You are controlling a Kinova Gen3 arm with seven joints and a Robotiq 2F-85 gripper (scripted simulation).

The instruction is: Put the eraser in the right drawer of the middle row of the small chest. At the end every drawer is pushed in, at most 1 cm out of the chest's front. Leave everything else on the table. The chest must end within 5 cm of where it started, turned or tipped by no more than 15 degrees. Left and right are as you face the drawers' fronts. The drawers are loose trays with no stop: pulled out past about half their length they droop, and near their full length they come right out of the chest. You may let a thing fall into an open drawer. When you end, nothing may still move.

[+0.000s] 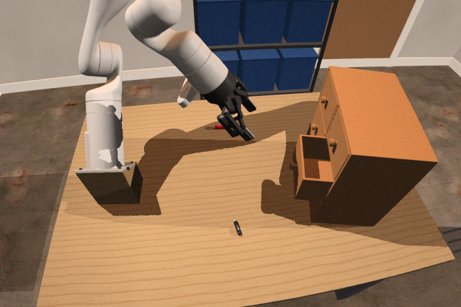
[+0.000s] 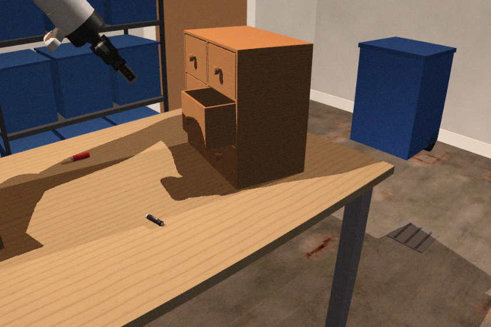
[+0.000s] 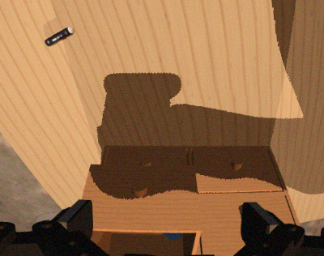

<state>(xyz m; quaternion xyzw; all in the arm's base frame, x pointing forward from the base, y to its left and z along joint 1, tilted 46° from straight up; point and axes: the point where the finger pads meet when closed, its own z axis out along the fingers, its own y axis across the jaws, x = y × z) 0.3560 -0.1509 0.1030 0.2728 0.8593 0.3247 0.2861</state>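
The small wooden chest [image 1: 372,135] stands at the table's right side. The right drawer of its middle row [image 1: 314,163] is pulled out about half its length; it also shows in the exterior view [image 2: 208,111]. The other drawers look pushed in. In the wrist view a small blue bit [image 3: 172,236] shows inside the open drawer [image 3: 148,240]; it may be the eraser, and the top and exterior views do not show it. My gripper [image 1: 242,134] [image 2: 129,74] is open and empty, high above the table and well to the left of the chest.
A small red cylinder [image 1: 218,126] lies on the table behind the gripper. A black battery [image 1: 237,227] lies near the front middle. The arm's base [image 1: 108,180] stands at the left. A shelf of blue bins is behind the table; a blue bin [image 2: 400,93] stands on the floor.
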